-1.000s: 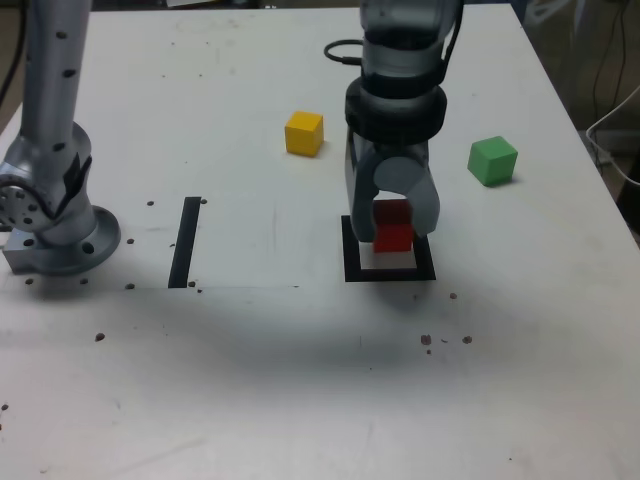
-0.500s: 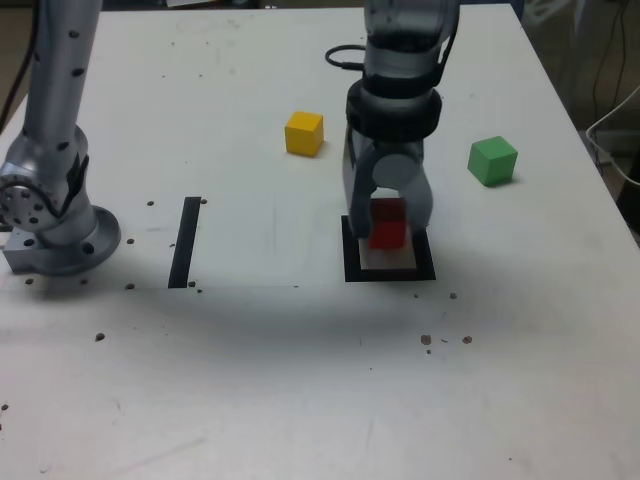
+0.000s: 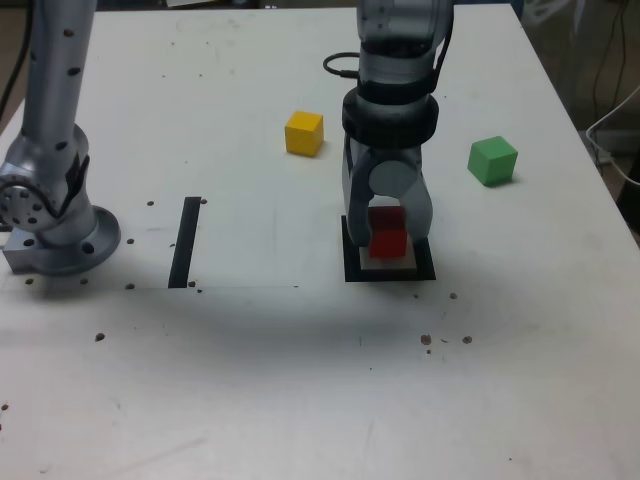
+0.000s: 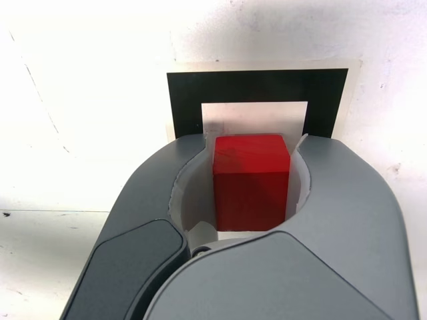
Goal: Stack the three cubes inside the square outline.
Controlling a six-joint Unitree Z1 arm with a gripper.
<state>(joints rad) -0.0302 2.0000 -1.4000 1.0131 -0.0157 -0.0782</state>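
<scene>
So over the last second the gripper (image 3: 389, 240) has dropped lower, taking the red cube (image 3: 388, 241) down with it. A second ago the cube hung a bit above the square outline (image 3: 390, 272) with more of the pale centre showing under it; now it sits right down at the pale centre. The arm has eased slightly toward the exterior view's left too.

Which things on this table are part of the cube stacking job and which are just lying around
Part of the job:
red cube, held in the gripper over the square outline
yellow cube, loose on the table
green cube, loose on the table

Just lying about:
straight black strip
dark specks on the table
</scene>
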